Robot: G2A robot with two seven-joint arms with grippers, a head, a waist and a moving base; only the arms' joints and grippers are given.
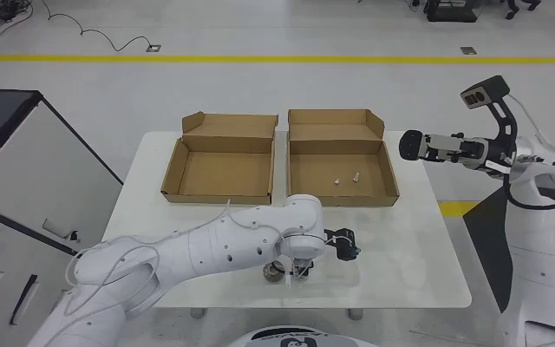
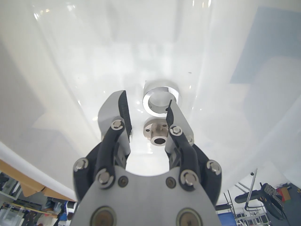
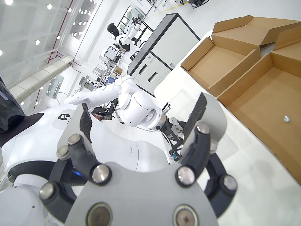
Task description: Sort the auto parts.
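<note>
Left fingers [image 2: 123, 109] open above ring, flanged hub [image 2: 157, 133] beside it

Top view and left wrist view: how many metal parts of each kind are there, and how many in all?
Small silver pieces in a cardboard box: 2
Metal ring: 1
Flanged hub: 1
Total: 4
</note>
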